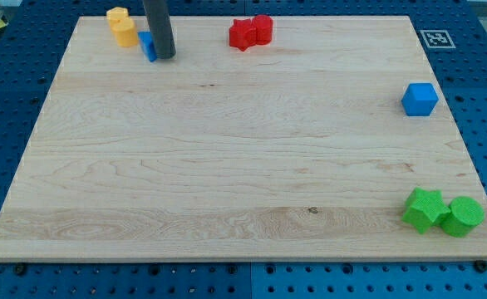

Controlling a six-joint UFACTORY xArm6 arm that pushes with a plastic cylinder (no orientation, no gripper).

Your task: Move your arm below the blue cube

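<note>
The blue cube [420,99] sits near the right edge of the wooden board [243,149], in its upper half. My tip [165,56] is far from it, near the view's top left, touching the right side of a small blue block [149,46] that the rod partly hides. The rod comes down from the top edge of the view.
Two yellow blocks [122,26] stand just left of the small blue block. A red star-like block [243,34] and a red block [263,28] touch at the top middle. A green star block [424,209] and a green cylinder [462,216] sit at the bottom right corner.
</note>
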